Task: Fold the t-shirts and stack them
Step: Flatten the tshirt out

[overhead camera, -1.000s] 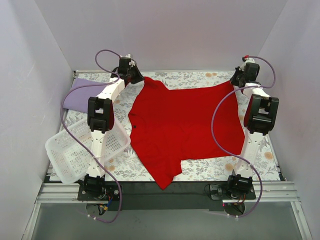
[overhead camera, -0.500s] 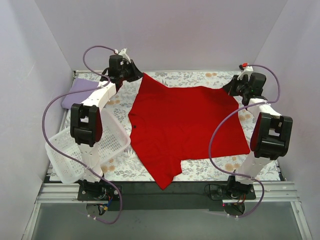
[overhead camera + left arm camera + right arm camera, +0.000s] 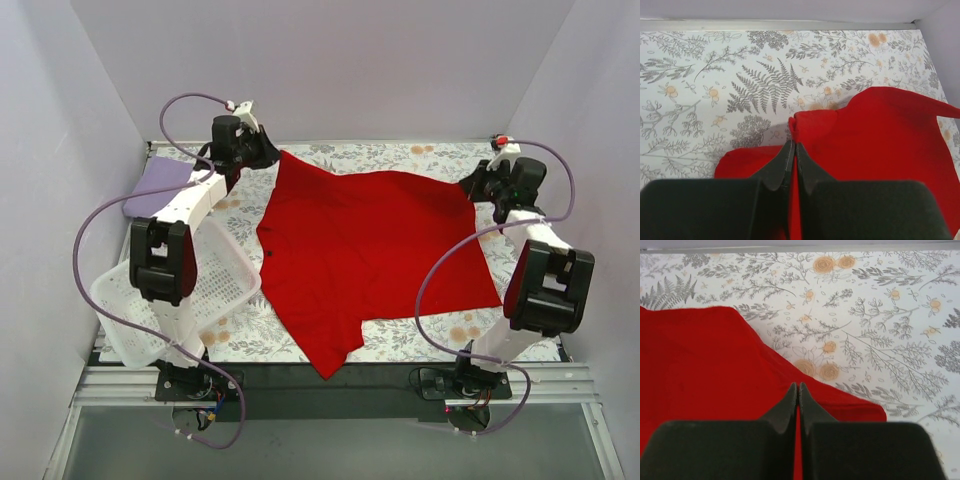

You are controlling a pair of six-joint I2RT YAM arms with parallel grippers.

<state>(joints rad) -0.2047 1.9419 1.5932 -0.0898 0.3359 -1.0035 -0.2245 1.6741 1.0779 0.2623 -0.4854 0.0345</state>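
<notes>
A large bright red t-shirt (image 3: 370, 250) lies spread across the middle of the floral tablecloth (image 3: 400, 155). At its far left corner my left gripper (image 3: 268, 156) is shut on the red fabric, and the left wrist view shows the cloth (image 3: 865, 135) pinched between the closed gripper (image 3: 792, 146). My right gripper (image 3: 472, 187) is shut on the far right corner. In the right wrist view the red cloth (image 3: 705, 360) runs into that closed gripper (image 3: 798, 386). A pale lavender t-shirt (image 3: 155, 185) lies folded at the far left.
A white perforated basket (image 3: 120, 300) sits tilted at the near left, beside the left arm's base. Purple cables loop off both arms. Pale walls close in the table on the left, right and back.
Both arms have swung their elbows outward. The right gripper has lifted its corner and drawn it slightly nearer. The left gripper has risen.
</notes>
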